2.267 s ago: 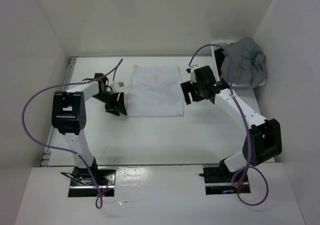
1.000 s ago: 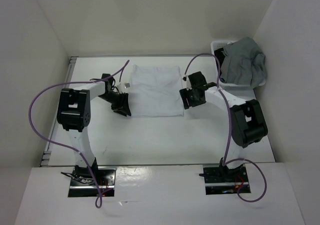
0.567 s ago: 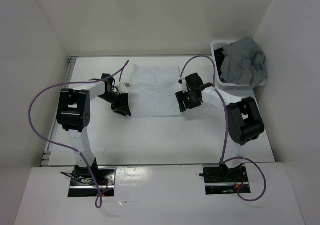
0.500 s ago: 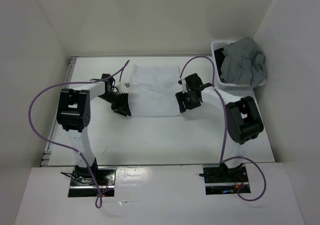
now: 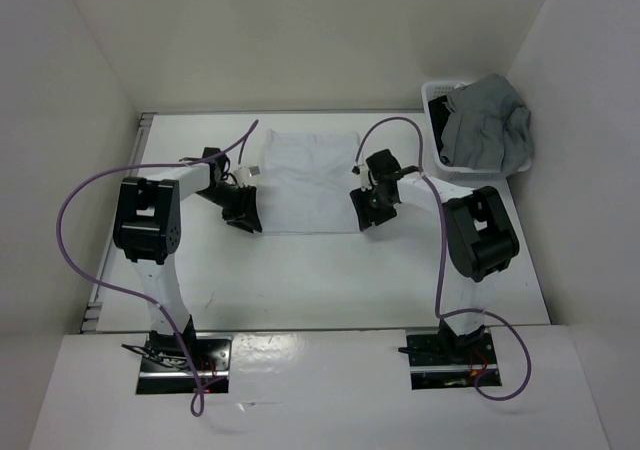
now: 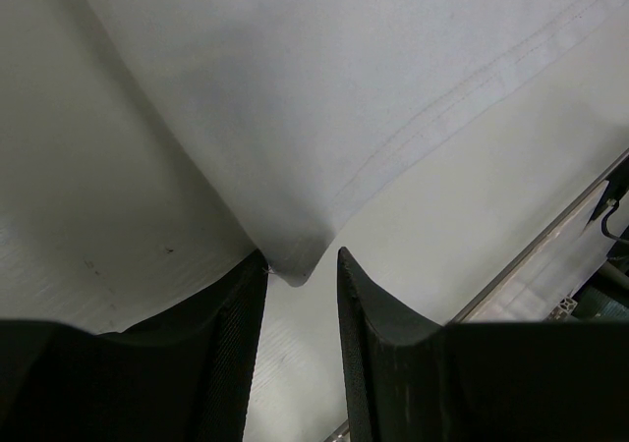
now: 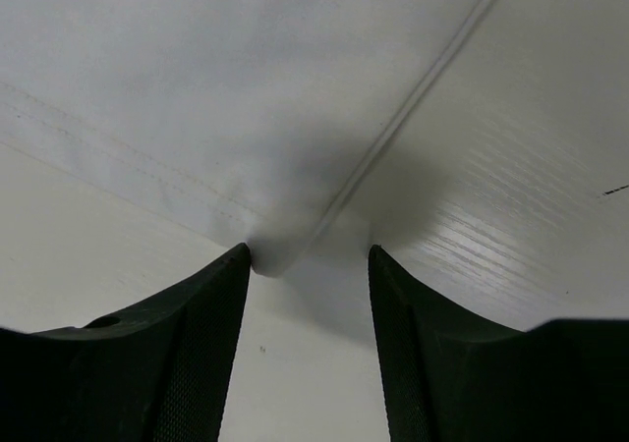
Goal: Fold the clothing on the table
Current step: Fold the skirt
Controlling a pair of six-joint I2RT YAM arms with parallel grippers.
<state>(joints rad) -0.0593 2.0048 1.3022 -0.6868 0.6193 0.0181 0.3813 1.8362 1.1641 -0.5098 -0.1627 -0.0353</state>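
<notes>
While the thin white fabric garment (image 5: 310, 180) is lying flat and roughly square on the far middle of the large white smooth tabletop (image 5: 300, 280), both arms are working at its near edge. The black two-finger left gripper (image 5: 243, 215) is sitting low at the near left corner, and the black two-finger right gripper (image 5: 366, 213) is sitting at the near right corner.

Seen from the left wrist, the fingers (image 6: 241, 304) are standing spread, with the tip of the cloth corner poking just into the gap and brushing one inner face; nothing is being pinched. Seen from the right wrist, the fingers (image 7: 211, 304) are spread wider, and the corner is lying close against one of them while bare table is filling the rest of the gap.

The step in hand is probably taking both near corners. To do it well, the right gripper likely needs to be centring on its corner, and both should be pushing a little deeper so more than the very tip is caught, since fabric this thin is likely to slip out. Closing together, then lifting level and carrying the near edge toward the far edge, should be giving a straight fold.

The crumpled grey cloth garment (image 5: 485, 130) in the white slatted plastic basket (image 5: 435, 95) is sitting well apart, at the far right.
</notes>
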